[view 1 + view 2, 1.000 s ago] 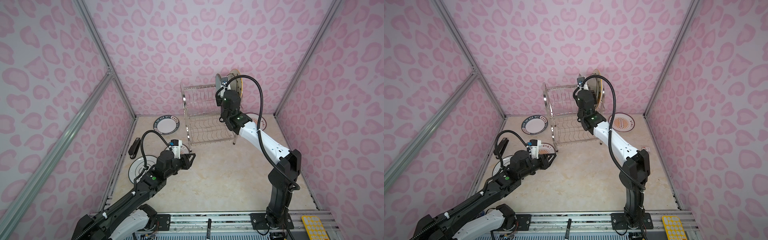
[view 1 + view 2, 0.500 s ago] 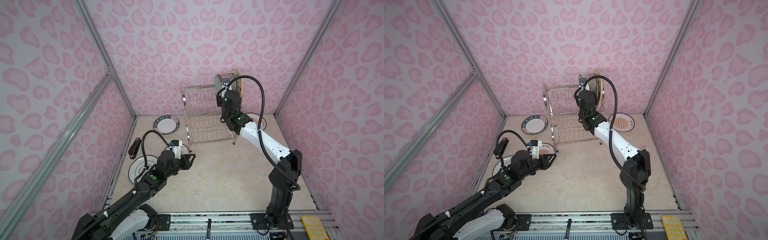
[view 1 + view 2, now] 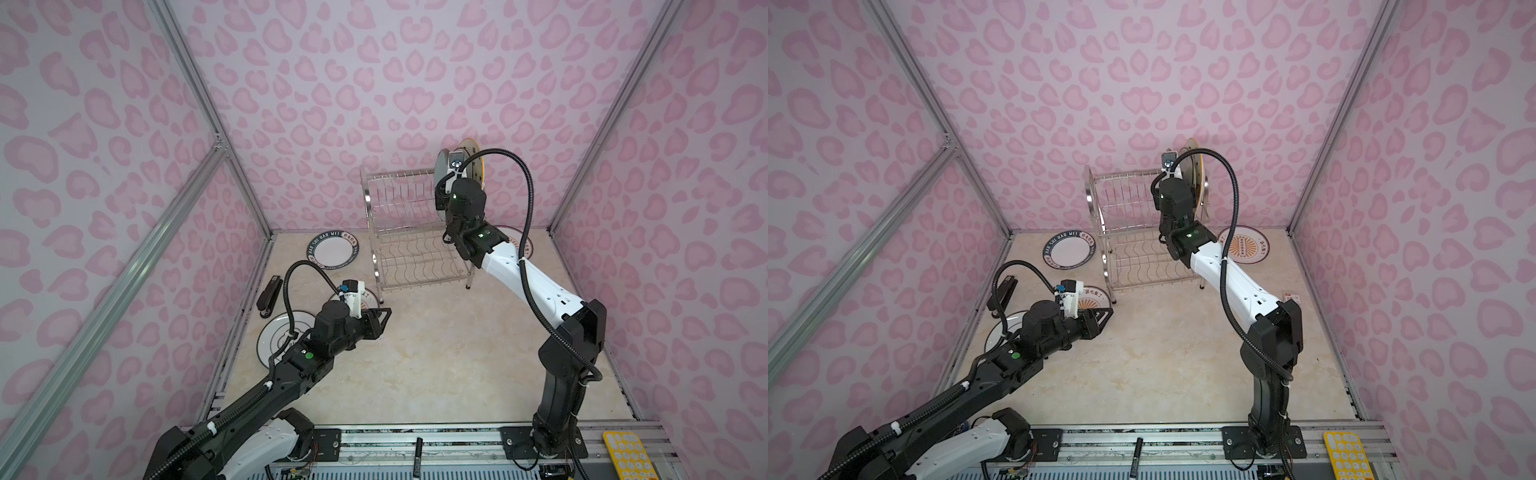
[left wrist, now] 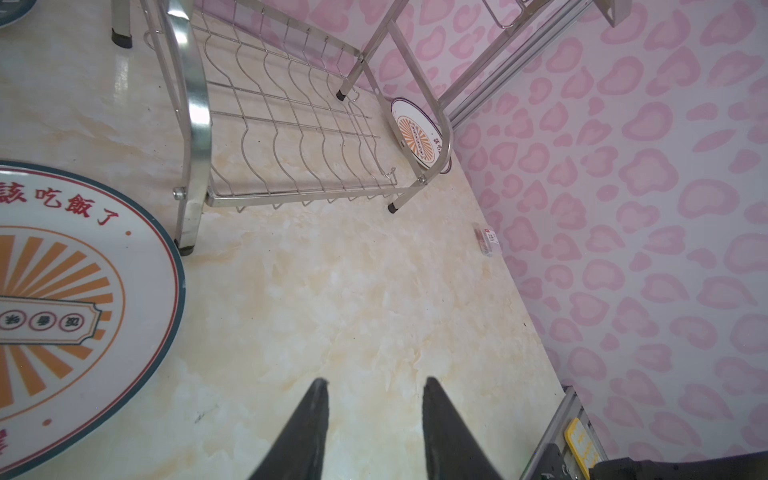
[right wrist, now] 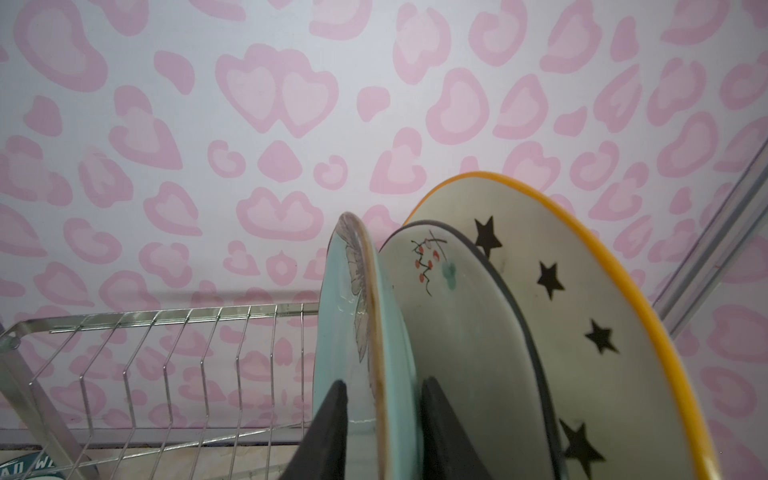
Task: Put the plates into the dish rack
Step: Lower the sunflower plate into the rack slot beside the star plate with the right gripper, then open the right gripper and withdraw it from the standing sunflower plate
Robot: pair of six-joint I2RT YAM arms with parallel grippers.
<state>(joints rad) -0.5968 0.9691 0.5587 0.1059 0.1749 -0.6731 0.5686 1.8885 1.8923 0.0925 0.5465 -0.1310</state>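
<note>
Half the star plate (image 5: pixel 590 332): was cut off.
Teal plate (image 5: pixel 336 353): rim sat at 12 o'clock between my right pincer's (image 5: pixel 384 382) narrowly parted tips.

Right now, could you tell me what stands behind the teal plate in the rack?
A white floral plate stands right behind the teal plate, then an orange-rimmed star plate. Their lower parts are hidden behind it.

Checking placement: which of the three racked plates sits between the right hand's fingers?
The teal plate: its rim lies between the fingers of the right hand; the floral plate and star plate stand outside.
</note>
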